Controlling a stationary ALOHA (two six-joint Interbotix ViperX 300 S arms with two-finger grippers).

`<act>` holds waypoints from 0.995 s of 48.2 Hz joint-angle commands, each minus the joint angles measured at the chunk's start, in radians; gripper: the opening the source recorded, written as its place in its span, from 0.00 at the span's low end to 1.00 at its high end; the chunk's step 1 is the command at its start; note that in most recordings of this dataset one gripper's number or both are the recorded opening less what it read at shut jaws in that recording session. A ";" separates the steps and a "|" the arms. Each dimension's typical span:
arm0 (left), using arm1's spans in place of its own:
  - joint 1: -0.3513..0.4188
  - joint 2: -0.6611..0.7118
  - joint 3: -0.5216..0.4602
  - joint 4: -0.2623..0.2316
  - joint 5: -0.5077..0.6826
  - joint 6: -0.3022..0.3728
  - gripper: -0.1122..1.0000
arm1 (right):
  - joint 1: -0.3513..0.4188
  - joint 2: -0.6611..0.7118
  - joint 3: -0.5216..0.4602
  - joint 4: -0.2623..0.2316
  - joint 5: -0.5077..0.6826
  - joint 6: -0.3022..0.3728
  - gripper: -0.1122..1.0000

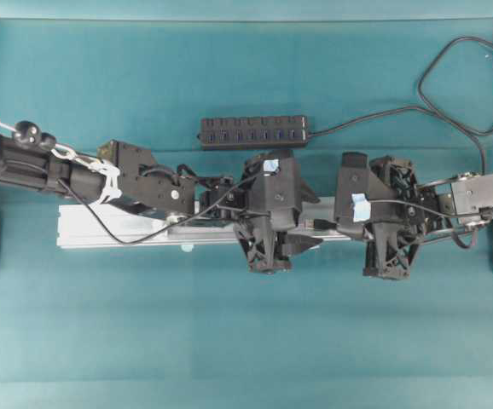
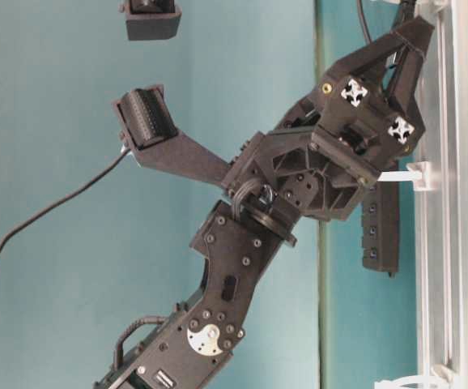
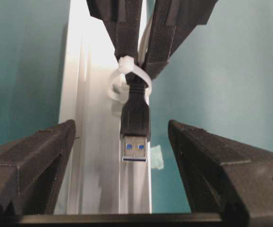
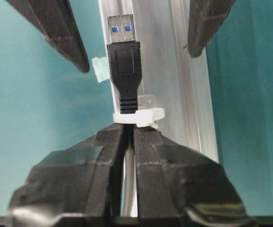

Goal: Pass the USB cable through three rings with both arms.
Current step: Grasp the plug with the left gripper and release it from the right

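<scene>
The USB cable [image 4: 123,71] was pinched by the closed right end effector [image 4: 125,137] just behind a ring [image 4: 139,117]; the wide-spread left end effector [image 3: 122,156] flanked the plug, a detail visible overhead.

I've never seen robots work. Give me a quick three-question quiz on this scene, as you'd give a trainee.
1. True or false: the USB cable's plug has passed through a white ring.
2. Which gripper is clamped on the cord: A) left gripper B) right gripper?
3. Fill in: the left gripper's jaws stand ____ on either side of the plug.

Key: 1 true; 2 B; 3 open.
</scene>
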 commanded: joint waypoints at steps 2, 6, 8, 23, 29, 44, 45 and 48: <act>-0.003 0.002 -0.023 0.002 -0.012 -0.002 0.88 | 0.000 -0.009 -0.006 0.000 -0.006 0.011 0.02; -0.003 0.009 -0.029 0.002 -0.012 -0.002 0.88 | -0.002 -0.009 -0.006 0.000 -0.006 0.011 0.02; -0.003 0.012 -0.032 0.002 -0.011 -0.002 0.88 | 0.000 -0.009 -0.006 0.000 -0.005 0.011 0.02; -0.003 0.025 -0.040 0.002 -0.006 -0.002 0.88 | 0.000 -0.009 -0.005 0.000 -0.006 0.011 0.02; -0.003 0.028 -0.040 0.002 -0.005 -0.002 0.83 | -0.002 -0.009 -0.005 0.000 -0.006 0.011 0.02; -0.012 0.028 -0.041 0.002 0.000 0.011 0.28 | 0.000 -0.008 -0.006 0.000 -0.005 0.011 0.02; -0.012 0.028 -0.041 0.002 -0.002 0.012 0.28 | -0.002 -0.008 -0.006 0.000 -0.006 0.011 0.02; -0.014 0.028 -0.040 0.002 0.000 0.012 0.28 | 0.000 -0.008 -0.006 0.000 -0.006 0.011 0.02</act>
